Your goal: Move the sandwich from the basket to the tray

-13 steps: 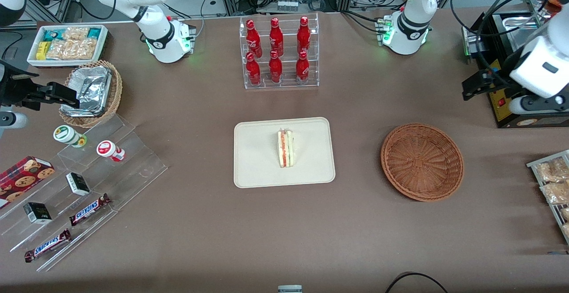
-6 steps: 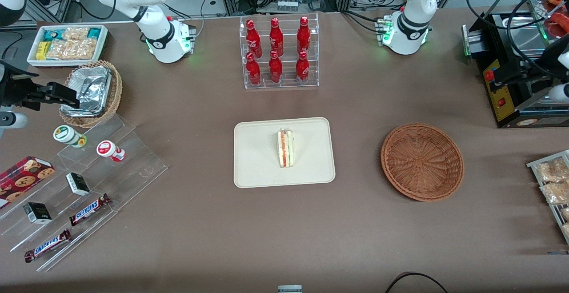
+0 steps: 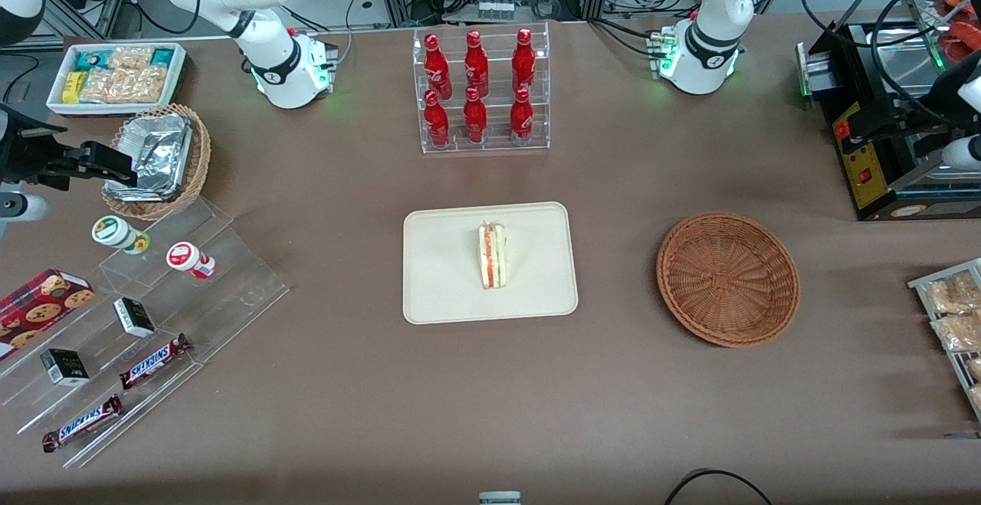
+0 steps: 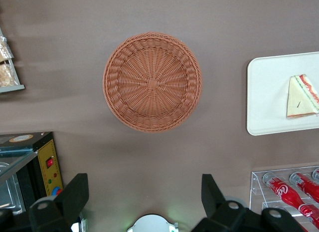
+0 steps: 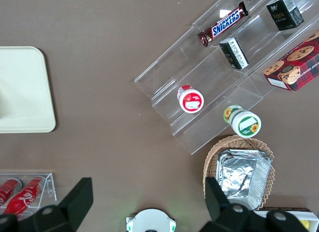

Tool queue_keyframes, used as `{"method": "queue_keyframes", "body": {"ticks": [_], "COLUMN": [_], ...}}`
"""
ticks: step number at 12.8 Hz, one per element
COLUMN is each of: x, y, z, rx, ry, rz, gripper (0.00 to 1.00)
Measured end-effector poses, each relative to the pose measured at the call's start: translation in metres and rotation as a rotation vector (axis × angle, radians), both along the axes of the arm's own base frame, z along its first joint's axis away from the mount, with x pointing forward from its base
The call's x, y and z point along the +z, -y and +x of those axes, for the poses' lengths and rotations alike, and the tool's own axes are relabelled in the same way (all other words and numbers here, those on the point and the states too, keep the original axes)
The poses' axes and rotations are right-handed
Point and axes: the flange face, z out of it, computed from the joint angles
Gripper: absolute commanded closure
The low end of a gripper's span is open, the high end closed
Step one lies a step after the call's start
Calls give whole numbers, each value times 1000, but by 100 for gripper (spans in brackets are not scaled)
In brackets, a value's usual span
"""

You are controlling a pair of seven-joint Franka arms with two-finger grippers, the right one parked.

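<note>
The sandwich (image 3: 493, 256) (image 4: 302, 96), a white wedge with orange and green layers, lies on the cream tray (image 3: 444, 290) (image 4: 266, 97) at the table's middle. The round reddish-brown basket (image 3: 728, 279) (image 4: 152, 81) stands beside the tray toward the working arm's end, with nothing in it. My left gripper (image 3: 893, 128) (image 4: 144, 197) hangs high over the table's working-arm end, farther from the front camera than the basket. Its black fingers (image 4: 75, 197) stand wide apart, open, with only bare table between them.
A black appliance with a yellow panel (image 3: 874, 168) sits under the left arm. Snack packets on a rack (image 3: 950, 313) lie nearer the camera. A clear rack of red bottles (image 3: 479, 91) stands farther back than the tray. Acrylic steps with snacks (image 3: 153, 313) and a foil-filled basket (image 3: 157, 156) sit toward the parked arm's end.
The left arm has pulled away toward the working-arm edge of the front view, uncovering more of the black appliance. Sandwich, tray and basket have not moved.
</note>
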Motion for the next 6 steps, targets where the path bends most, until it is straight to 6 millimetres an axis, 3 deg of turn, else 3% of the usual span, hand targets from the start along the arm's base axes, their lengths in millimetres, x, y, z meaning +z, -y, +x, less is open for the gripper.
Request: {"method": "queue_keyframes", "body": {"ticks": [6], "x": [12], "y": [-5], "z": [-19], "rx": [7], "ry": [62], "rz": [9], "gripper": [0]}}
